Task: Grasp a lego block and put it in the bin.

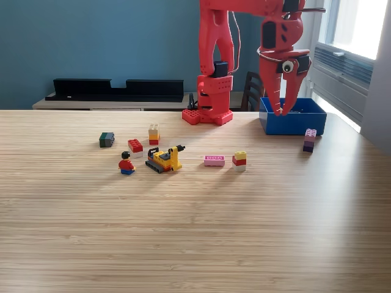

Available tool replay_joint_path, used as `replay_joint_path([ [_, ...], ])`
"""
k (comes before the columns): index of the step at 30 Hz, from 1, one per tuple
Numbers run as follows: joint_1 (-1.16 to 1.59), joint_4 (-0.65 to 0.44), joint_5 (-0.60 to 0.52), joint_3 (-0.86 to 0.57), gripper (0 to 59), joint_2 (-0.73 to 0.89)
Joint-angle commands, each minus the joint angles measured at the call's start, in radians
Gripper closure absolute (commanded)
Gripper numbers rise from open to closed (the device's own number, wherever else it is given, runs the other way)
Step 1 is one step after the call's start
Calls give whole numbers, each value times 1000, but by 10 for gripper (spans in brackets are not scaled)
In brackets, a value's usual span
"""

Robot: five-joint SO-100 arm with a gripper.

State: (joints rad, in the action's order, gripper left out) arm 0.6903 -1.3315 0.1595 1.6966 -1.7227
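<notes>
Wooden table (195,232) nearest, toy figure (126,163), yellow vehicle (165,159) and pink brick (214,160) at centre, purple block (310,140) at three o'clock, blue bin (292,117) at two o'clock, red arm arched overhead, gripper (283,105) pointing down into the bin, jaws shut.

The whole arm (215,55) is printed in a bright coral-red plastic, pretty chunky looking, with blocky segments stacked up from a red base (206,116) that has studs on it like a lego plate. There's a dark motor block (220,68) set into the lower column and another black one up by the wrist. A thin cable loops down along the column. The gripper (282,104) is the same red, two long tapered fingers like a claw, with a round white and black bit that looks like a googly eye.
</notes>
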Motion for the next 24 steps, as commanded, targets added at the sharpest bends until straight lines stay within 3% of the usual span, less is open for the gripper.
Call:
replay_joint_path([
  [1, 107, 15, 57, -17, 414, -55],
  [5, 143, 25, 109, -32, 376, -29],
  [10, 152, 20, 147, -106, 350, 117],
  [24, 163, 37, 219, -253, 348, 391],
])
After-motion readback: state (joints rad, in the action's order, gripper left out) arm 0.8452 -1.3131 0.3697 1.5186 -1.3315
